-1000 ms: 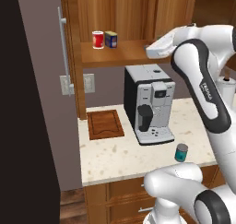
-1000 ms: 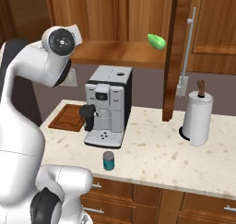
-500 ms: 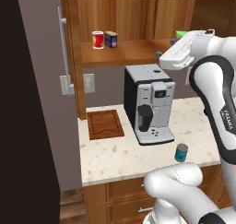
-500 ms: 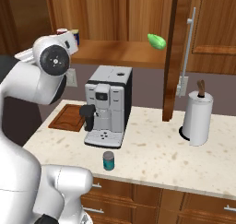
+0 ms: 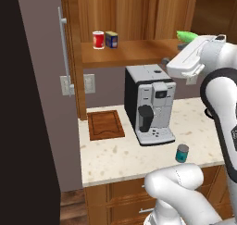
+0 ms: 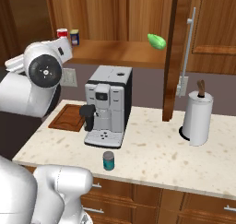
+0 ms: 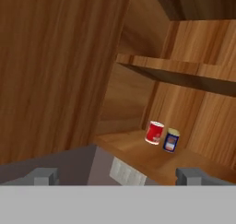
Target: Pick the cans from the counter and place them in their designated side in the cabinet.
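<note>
The dark blue can (image 5: 111, 39) with its yellow top stands on the left of the open cabinet's shelf board (image 5: 139, 50), right beside a red can (image 5: 98, 40). In the hand view, the blue can (image 7: 171, 140) and the red can (image 7: 154, 132) stand side by side, some way ahead. The teal can (image 5: 182, 153) with a grey lid stands upright near the counter's (image 5: 115, 157) front edge, in front of the coffee machine; it is also seen from the right (image 6: 109, 161). My gripper (image 7: 117, 176) is open and empty. My hand (image 5: 187, 62) hangs above the coffee machine, in front of the shelf.
A black and silver coffee machine (image 5: 150, 110) stands mid-counter, with a wooden cutting board (image 5: 105, 124) to its left. A green object (image 6: 156, 41) lies on the shelf's right part. A paper towel holder (image 6: 198, 117) stands at the counter's right, and a tall dark grey unit (image 5: 28, 103) borders the left.
My hand has drawn back from the shelf and sunk lower. The jaws stayed open. The cans have not moved.
</note>
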You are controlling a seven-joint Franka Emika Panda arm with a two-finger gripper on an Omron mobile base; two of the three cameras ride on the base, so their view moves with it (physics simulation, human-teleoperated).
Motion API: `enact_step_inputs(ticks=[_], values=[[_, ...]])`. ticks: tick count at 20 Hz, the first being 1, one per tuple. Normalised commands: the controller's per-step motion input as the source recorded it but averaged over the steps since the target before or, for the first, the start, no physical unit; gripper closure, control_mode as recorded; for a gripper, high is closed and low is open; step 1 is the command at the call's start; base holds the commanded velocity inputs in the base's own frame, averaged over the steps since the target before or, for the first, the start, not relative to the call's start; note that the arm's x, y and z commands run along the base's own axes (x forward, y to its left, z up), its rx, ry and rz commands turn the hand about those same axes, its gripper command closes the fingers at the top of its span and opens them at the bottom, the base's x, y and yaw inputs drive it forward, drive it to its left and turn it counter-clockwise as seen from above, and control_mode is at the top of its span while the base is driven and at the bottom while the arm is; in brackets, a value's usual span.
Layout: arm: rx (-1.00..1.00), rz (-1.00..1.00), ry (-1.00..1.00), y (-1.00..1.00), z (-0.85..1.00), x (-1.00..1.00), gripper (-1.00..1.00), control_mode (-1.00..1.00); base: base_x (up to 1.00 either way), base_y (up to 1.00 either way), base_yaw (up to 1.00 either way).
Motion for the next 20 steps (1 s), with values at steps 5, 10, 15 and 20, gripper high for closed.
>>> enact_step_inputs(ticks=[5,10,15,20], values=[[0.00,-0.02,0.04,-0.08,0.05,-0.39,-1.00,-1.00,0.00,0.00,0.00],[-0.05,-0.03,0.06,-0.24,0.03,-0.34,-1.00,-1.00,0.00,0.00,0.00],[-0.11,-0.03,0.23,-0.30,0.00,-0.24,-1.00,-1.00,0.00,0.00,0.00],[-0.14,-0.05,0.30,-0.11,-0.01,-0.19,-1.00,-1.00,0.00,0.00,0.00]])
